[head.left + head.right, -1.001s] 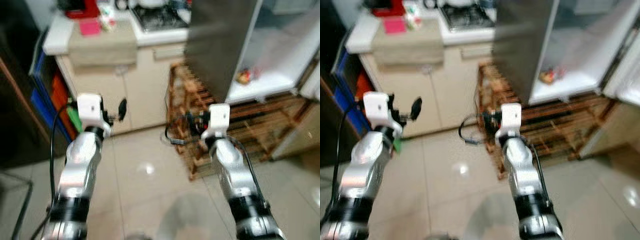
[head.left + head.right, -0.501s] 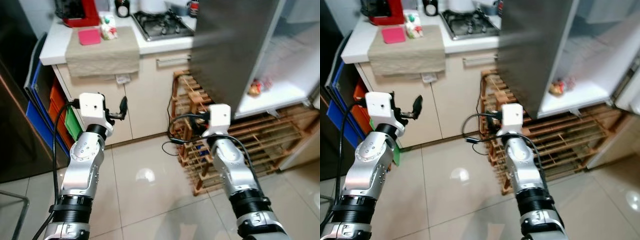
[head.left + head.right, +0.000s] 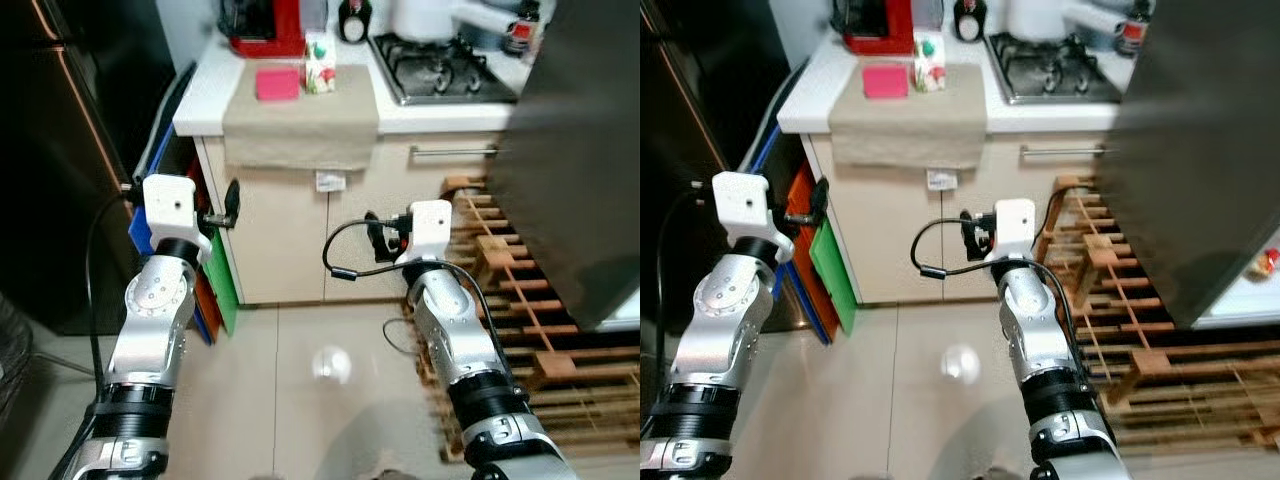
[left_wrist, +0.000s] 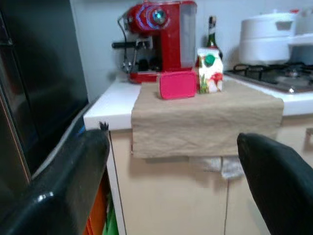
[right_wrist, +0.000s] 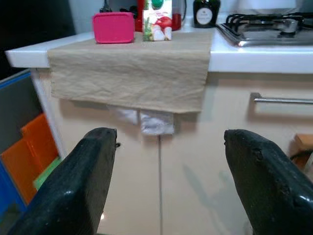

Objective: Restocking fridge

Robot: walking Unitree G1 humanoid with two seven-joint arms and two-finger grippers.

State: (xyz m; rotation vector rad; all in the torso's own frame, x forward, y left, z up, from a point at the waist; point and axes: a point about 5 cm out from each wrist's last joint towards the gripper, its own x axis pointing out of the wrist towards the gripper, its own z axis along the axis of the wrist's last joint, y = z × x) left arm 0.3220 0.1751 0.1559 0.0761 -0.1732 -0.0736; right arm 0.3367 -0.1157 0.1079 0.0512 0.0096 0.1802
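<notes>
Our left gripper (image 4: 171, 181) hangs in the air before the cream kitchen cabinet (image 3: 290, 230), its two black fingers (image 4: 54, 188) spread apart with nothing between them. Our right gripper (image 5: 164, 181) is raised beside it, also facing the cabinet, fingers (image 5: 264, 178) wide and empty. On the white countertop (image 3: 200, 100) above lies a beige cloth (image 3: 300, 125) that drapes over the front edge. On that cloth stand a pink rectangular box (image 3: 278, 83) and, just beside it, a small white carton with green and red print (image 3: 319, 70). Behind them sits a red coffee machine (image 3: 265, 25). The dark grey fridge door (image 3: 580, 170) stands at our right, above a wooden slatted rack (image 3: 520, 290).
</notes>
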